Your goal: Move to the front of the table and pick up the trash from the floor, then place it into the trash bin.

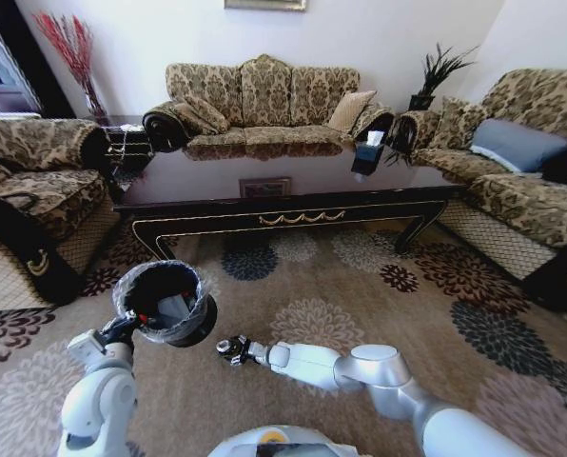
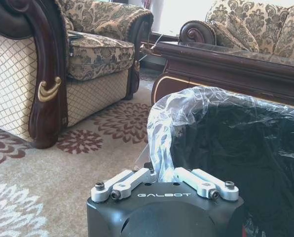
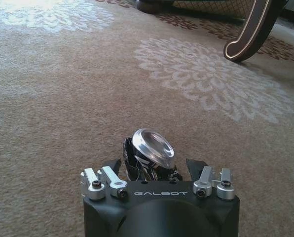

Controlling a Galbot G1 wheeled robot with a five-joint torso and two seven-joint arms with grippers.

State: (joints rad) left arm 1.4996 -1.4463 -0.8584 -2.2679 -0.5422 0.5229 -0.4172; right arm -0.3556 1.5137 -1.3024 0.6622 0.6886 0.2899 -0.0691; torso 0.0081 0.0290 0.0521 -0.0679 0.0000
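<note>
My left gripper (image 1: pixel 124 328) is shut on the near rim of the trash bin (image 1: pixel 166 303), a round black bin with a translucent bag folded over its edge. The left wrist view shows the fingers (image 2: pixel 137 178) pinching the bag and rim of the bin (image 2: pixel 236 158). A pale piece and something red lie inside the bin. My right gripper (image 1: pixel 230 350) hovers low over the floor (image 1: pixel 360 286) just right of the bin, open around a crushed silvery can (image 3: pixel 152 148). The dark glossy table (image 1: pixel 293 195) stands ahead.
A patterned sofa (image 1: pixel 264 105) sits behind the table, with armchairs at the left (image 1: pixel 36 181) and right (image 1: pixel 531 171). A curved table leg (image 3: pixel 253 29) rises from the carpet beyond the right gripper. Open carpet lies between me and the table.
</note>
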